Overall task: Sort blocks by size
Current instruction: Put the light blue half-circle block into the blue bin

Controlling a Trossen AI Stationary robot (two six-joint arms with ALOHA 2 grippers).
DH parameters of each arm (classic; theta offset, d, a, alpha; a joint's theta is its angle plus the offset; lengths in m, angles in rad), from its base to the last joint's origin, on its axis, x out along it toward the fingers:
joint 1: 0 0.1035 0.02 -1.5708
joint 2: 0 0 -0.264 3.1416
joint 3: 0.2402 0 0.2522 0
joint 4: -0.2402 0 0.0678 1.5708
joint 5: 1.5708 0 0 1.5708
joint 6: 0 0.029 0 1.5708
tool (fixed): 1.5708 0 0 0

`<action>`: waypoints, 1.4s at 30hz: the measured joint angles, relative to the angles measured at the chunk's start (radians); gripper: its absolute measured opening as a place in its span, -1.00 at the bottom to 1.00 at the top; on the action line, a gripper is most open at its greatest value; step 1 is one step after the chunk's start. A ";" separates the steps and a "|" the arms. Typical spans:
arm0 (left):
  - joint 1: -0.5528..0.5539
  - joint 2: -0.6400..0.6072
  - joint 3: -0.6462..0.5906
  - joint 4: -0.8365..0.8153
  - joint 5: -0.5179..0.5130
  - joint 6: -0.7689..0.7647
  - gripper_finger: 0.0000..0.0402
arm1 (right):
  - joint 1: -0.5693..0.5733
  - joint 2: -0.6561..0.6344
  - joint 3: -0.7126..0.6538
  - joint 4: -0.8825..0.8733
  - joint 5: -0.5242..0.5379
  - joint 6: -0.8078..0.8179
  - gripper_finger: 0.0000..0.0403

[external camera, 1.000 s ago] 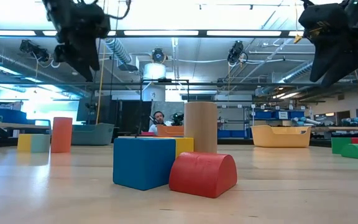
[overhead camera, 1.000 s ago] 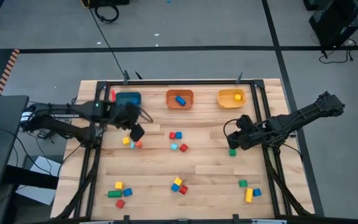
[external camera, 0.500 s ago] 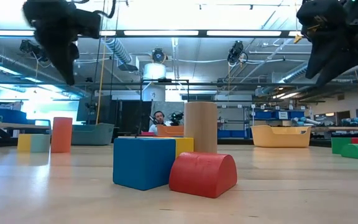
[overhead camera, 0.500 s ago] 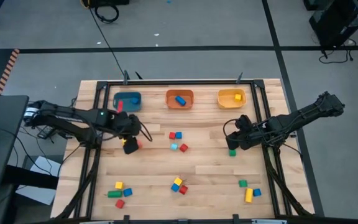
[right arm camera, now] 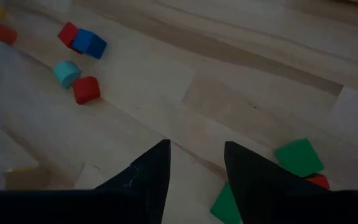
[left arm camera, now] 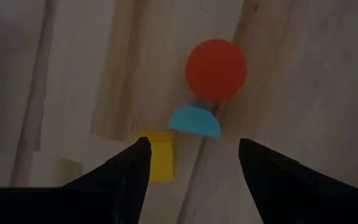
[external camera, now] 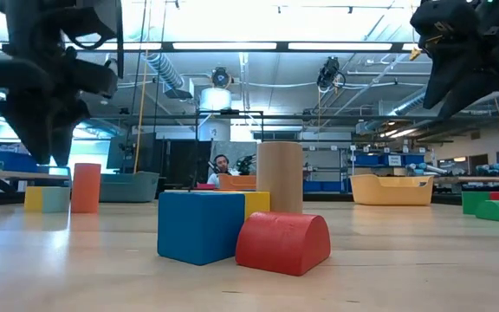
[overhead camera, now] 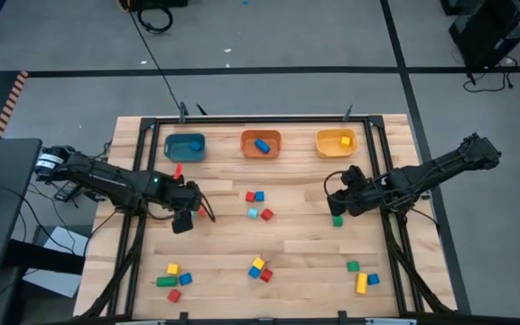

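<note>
- No brand, label or writing can be read anywhere in these views.
- Three small plastic bins stand in a row along the 12 o'clock edge of the pale wooden table [overhead camera: 305, 262]: the teal bin [overhead camera: 185, 146] toward 11 o'clock, the orange bin [overhead camera: 261, 143] at 12, the yellow bin [overhead camera: 336, 143] toward 1 o'clock.
- A blue wooden block [overhead camera: 262, 144] lies in the orange bin, a yellow block [overhead camera: 345, 141] in the yellow bin; a dark blue shape shows in the teal bin, too dim to tell further.
- The loose wooden blocks lie in scattered clusters: red and blue cubes [overhead camera: 255, 196] just above centre with a light blue and a red piece at their 5 o'clock, a yellow-blue-red heap [overhead camera: 259, 268] toward 6 o'clock, yellow, green and red ones [overhead camera: 171, 278] at 7 o'clock, green, blue and a yellow bar [overhead camera: 361, 281] at 5 o'clock.
- The left gripper [overhead camera: 183, 219] hangs at 9 o'clock with its fingers spread wide and nothing between them; directly under it sit a red round block [left arm camera: 216, 70], a light blue half-round [left arm camera: 195, 122] and a yellow cube [left arm camera: 157, 155].
- The right gripper [overhead camera: 339, 205] waits at 3 o'clock, jaws partly apart and empty, a green block [overhead camera: 338, 220] just beside it.
- A black metal frame [overhead camera: 260, 120] edges the table; in the low view a person [external camera: 221, 165] sits far behind.
</note>
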 joint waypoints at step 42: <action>0.002 0.212 -0.036 0.156 -0.041 0.205 0.26 | -0.022 0.048 0.000 0.034 0.028 -0.030 -0.18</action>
